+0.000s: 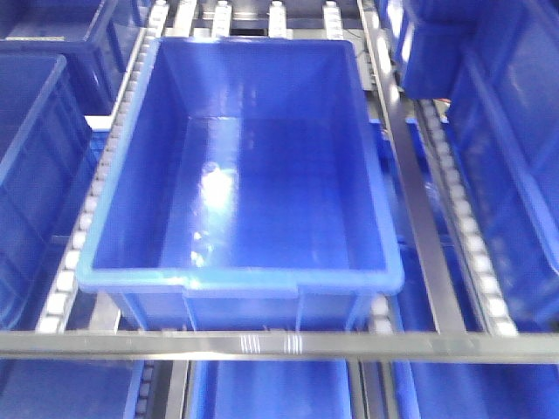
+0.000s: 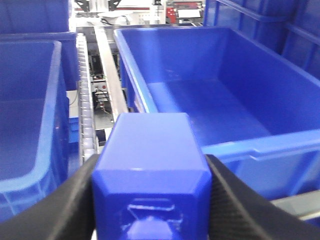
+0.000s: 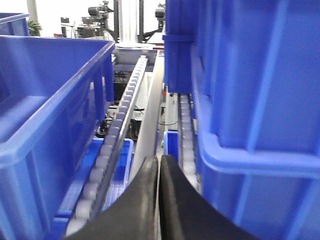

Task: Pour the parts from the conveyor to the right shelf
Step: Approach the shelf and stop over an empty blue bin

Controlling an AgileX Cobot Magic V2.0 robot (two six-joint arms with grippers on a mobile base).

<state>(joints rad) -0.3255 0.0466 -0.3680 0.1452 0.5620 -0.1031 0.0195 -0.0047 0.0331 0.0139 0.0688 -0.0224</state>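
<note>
In the left wrist view my left gripper [image 2: 152,200] is shut on a royal-blue boxy part [image 2: 150,165], its black fingers [image 2: 75,205] pressed against both sides. The part hangs just before the near-left corner of a large empty blue bin [image 2: 210,100] on the right shelf [image 2: 86,115]. The front view shows that same empty bin [image 1: 244,166] on the roller rails [image 1: 79,236]; neither gripper appears there. My right gripper [image 3: 159,165] is shut on nothing, pointing along a roller rail [image 3: 120,125] between two bins. The conveyor is out of view.
More blue bins stand left [image 1: 35,166] and right [image 1: 498,148] of the empty bin, and others lie on the level below [image 1: 271,388]. A steel crossbar [image 1: 279,343] runs along the rack's front. A tall bin [image 3: 250,100] is close on the right gripper's right side.
</note>
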